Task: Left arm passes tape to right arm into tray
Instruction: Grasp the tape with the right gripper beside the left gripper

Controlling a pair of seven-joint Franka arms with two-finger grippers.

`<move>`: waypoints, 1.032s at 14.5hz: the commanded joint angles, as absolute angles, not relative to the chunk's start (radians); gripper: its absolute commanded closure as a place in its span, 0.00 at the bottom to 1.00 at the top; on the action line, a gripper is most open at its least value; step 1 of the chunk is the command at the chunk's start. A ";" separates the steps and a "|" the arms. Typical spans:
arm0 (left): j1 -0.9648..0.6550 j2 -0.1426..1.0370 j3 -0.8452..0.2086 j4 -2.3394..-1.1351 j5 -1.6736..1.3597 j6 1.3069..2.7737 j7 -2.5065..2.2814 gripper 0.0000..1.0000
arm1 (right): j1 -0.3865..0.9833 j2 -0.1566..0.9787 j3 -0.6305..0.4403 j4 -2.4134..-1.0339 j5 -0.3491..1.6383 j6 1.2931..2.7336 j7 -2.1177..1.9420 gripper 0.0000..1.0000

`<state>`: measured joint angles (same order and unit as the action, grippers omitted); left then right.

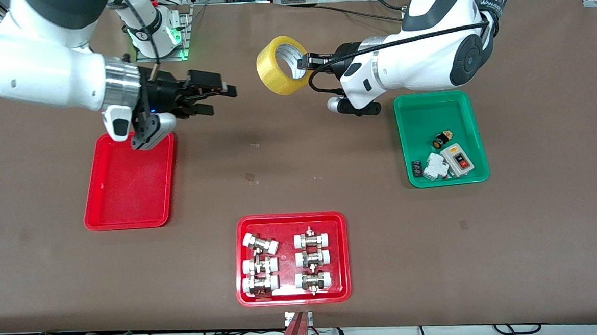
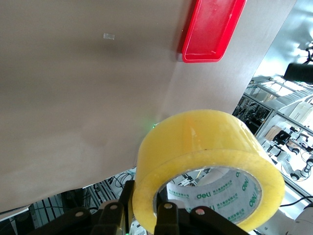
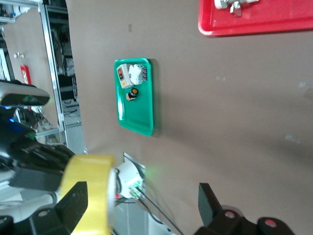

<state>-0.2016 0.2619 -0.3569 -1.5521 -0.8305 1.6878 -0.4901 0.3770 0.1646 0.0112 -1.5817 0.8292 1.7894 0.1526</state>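
Observation:
The tape [image 1: 278, 66], a yellow ring with a pale core, is held in the air by my left gripper [image 1: 302, 63], which is shut on its wall with one finger inside the ring. It is over the table's middle, toward the robots' bases. In the left wrist view the tape [image 2: 210, 161] fills the space by my left gripper [image 2: 146, 215]. My right gripper [image 1: 218, 100] is open and empty, level with the tape and a short gap from it, pointing at it. The small red tray [image 1: 128, 181] lies empty under the right arm's wrist. The right wrist view shows the tape [image 3: 90, 191] ahead of my open right gripper [image 3: 142, 200].
A wider red tray [image 1: 291, 221] with several metal fittings lies near the front camera. A green tray [image 1: 423, 110] with small electrical parts lies under the left arm's end. Both also show in the right wrist view, the green tray [image 3: 146, 98] and the wider red tray [image 3: 254, 27].

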 commanded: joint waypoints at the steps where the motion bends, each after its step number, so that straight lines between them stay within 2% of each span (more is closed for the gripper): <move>1: -0.198 0.278 -0.359 -1.516 -0.842 1.680 -0.495 1.00 | 0.474 0.175 0.005 -1.542 0.830 1.836 0.303 0.00; 12: -0.195 0.276 -0.357 -1.516 -0.842 1.672 -0.494 0.99 | 0.535 0.192 0.008 -1.551 0.842 1.815 0.482 0.00; 15: -0.195 0.275 -0.357 -1.516 -0.842 1.672 -0.494 0.99 | 0.526 0.186 0.005 -1.548 0.842 1.749 0.483 0.00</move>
<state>-0.1968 0.2620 -0.3561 -1.5510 -0.8305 1.6878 -0.4901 0.5274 0.1903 0.0123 -1.5622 0.8291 1.7930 0.4622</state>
